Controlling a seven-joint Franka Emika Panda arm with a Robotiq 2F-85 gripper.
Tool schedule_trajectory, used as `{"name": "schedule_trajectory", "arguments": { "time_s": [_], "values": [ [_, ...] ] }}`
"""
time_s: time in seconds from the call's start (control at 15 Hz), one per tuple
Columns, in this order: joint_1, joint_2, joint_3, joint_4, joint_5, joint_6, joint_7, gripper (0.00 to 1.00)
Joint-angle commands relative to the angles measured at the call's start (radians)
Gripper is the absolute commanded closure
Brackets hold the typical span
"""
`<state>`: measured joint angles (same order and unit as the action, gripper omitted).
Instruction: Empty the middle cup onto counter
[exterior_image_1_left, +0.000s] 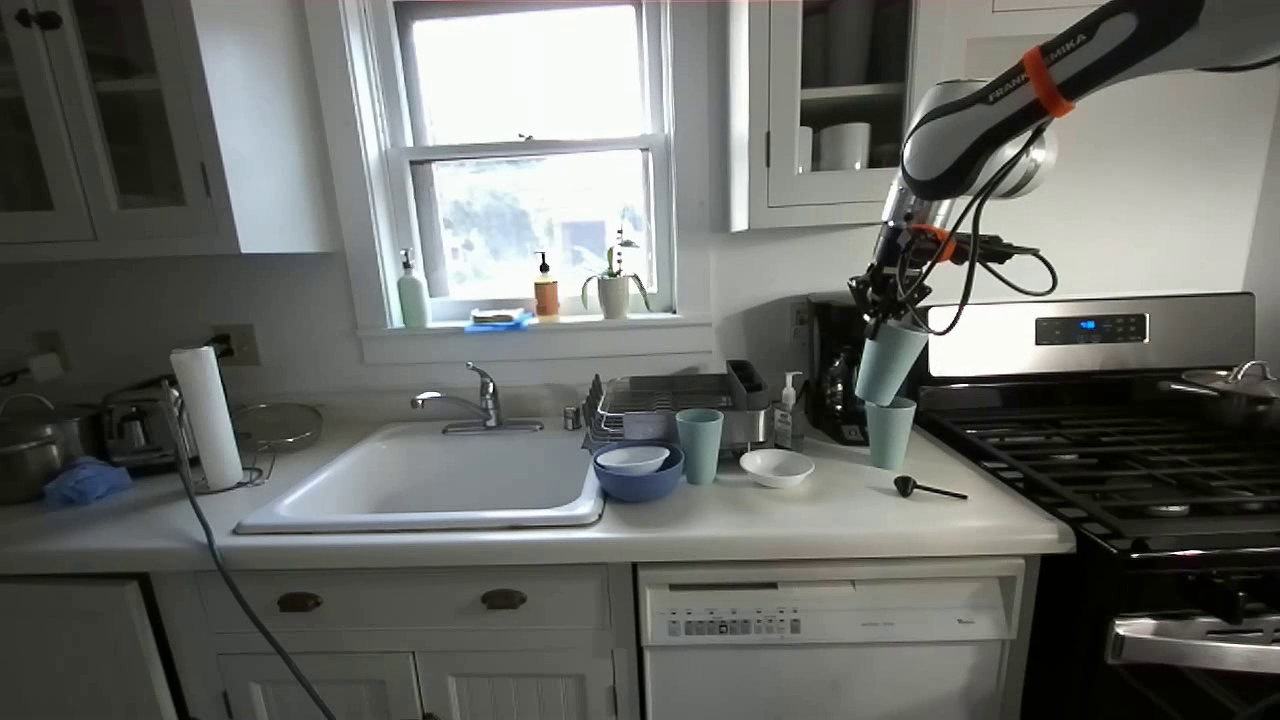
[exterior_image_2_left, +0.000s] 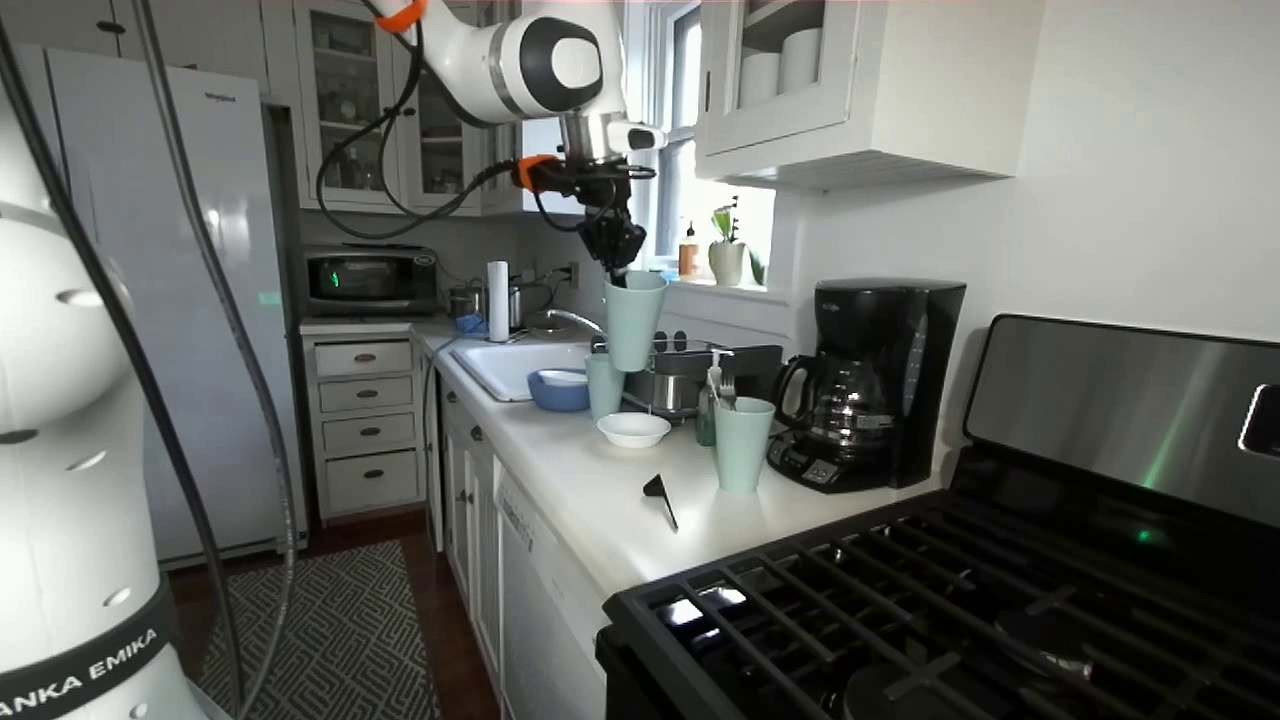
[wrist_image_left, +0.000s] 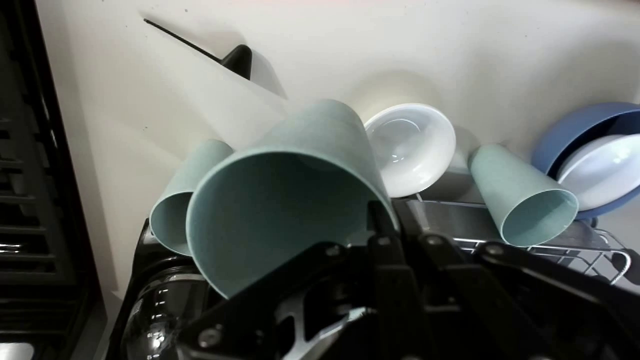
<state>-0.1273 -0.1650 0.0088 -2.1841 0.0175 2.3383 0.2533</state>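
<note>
The middle cup (exterior_image_1_left: 890, 364), a pale teal-green tumbler, hangs in the air with its mouth up and a slight tilt. It also shows in an exterior view (exterior_image_2_left: 634, 325) and the wrist view (wrist_image_left: 335, 127). My gripper (wrist_image_left: 391, 216) is shut on its rim, one finger inside and one outside the wall. The cup's inside is dark, and I cannot tell whether it holds anything. The off-white counter (exterior_image_1_left: 790, 530) lies below. Two look-alike cups stand on it: one (exterior_image_2_left: 744, 450) with a fork by the coffee maker, one (exterior_image_1_left: 700, 447) by the dish rack.
A black scoop (exterior_image_1_left: 925, 488) and a white bowl (exterior_image_1_left: 777, 467) lie on the counter. A blue bowl (exterior_image_1_left: 640, 487), dish rack (exterior_image_1_left: 670, 395) and soap bottle (exterior_image_1_left: 787, 410) stand near the sink (exterior_image_1_left: 420, 520). A coffee maker (exterior_image_2_left: 860, 380) stands beside the black stove (exterior_image_2_left: 960, 600).
</note>
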Motion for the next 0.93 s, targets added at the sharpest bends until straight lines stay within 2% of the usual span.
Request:
{"name": "schedule_trajectory", "arguments": {
  "time_s": [0.0,0.53,0.87],
  "values": [
    [0.021,0.094,-0.017,0.100,-0.022,-0.053,-0.032,0.98],
    [0.055,0.357,-0.033,0.335,-0.129,-0.106,0.016,0.99],
    [0.079,0.484,-0.057,0.453,-0.117,-0.114,0.018,0.99]
  ]
}}
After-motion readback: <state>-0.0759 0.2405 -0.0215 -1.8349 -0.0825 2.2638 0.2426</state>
